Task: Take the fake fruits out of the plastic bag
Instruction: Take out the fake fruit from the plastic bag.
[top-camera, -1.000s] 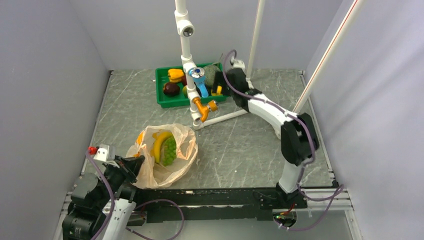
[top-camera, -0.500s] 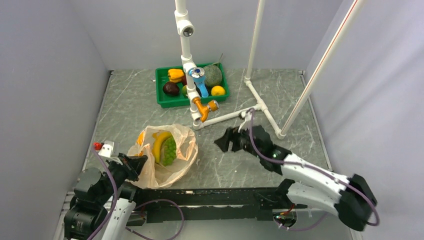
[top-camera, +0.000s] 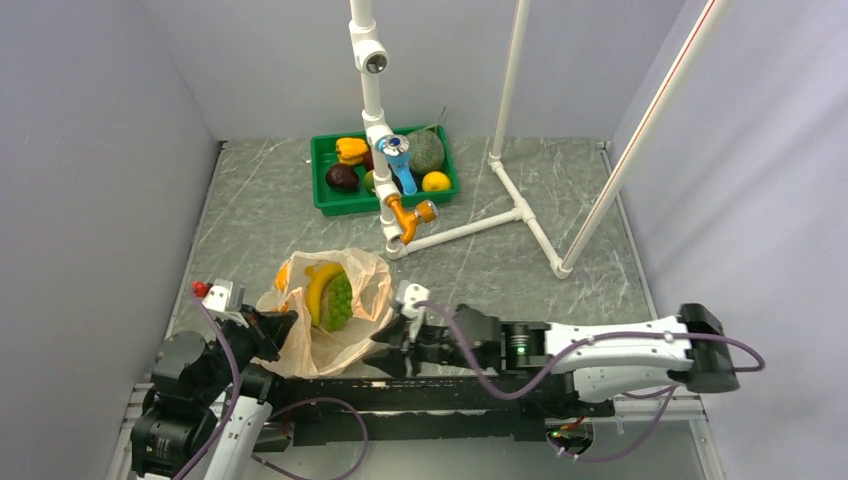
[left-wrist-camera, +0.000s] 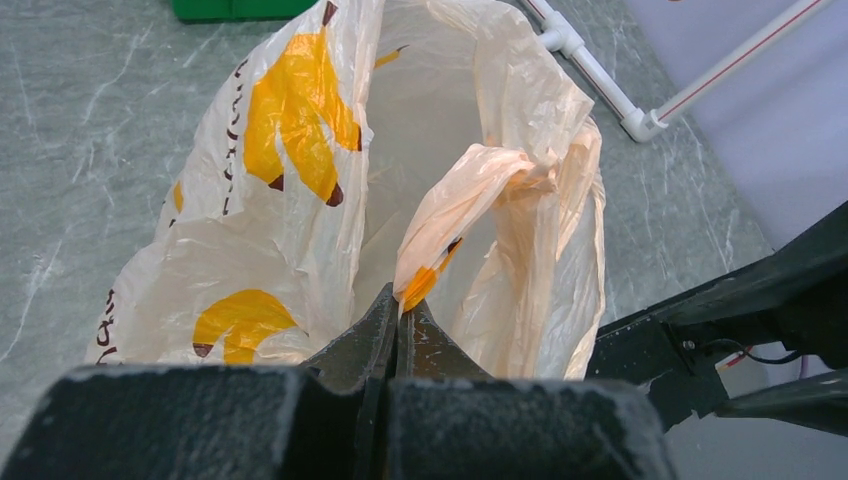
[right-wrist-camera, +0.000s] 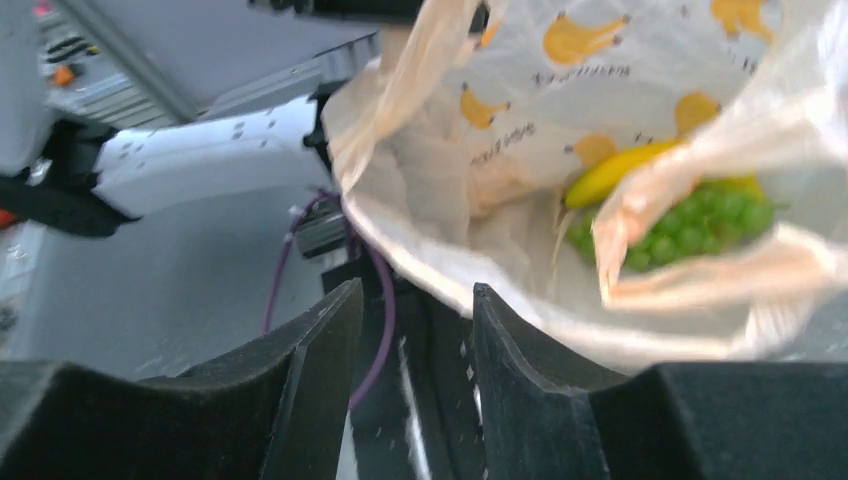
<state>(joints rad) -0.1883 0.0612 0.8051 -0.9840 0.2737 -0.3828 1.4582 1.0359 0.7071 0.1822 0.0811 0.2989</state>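
The plastic bag (top-camera: 368, 278), peach with banana prints, lies open near the table's front left. Inside it show a green bunch (top-camera: 341, 300) and a yellow banana (top-camera: 319, 288). My left gripper (top-camera: 276, 325) is shut on a bunched strip of the bag's near rim (left-wrist-camera: 470, 190), pinched at its tips (left-wrist-camera: 398, 306). My right gripper (top-camera: 387, 348) is held high at the bag's near right edge, open with a narrow gap and nothing in it (right-wrist-camera: 415, 292). From the right wrist, the bag's mouth (right-wrist-camera: 470, 190) opens just past the fingertips, showing the green bunch (right-wrist-camera: 700, 225).
A green tray (top-camera: 325, 200) at the back holds a netted melon (top-camera: 427, 152), a yellow-orange pepper (top-camera: 351, 150), a maroon fruit (top-camera: 342, 178) and a yellow one (top-camera: 436, 181). A white pipe frame (top-camera: 470, 228) stands mid-table. A black rail (top-camera: 450, 395) runs along the near edge.
My right arm swung from the tray at the back over to the bag's near right edge, and its jaws narrowed. The left gripper kept its hold on the bag.
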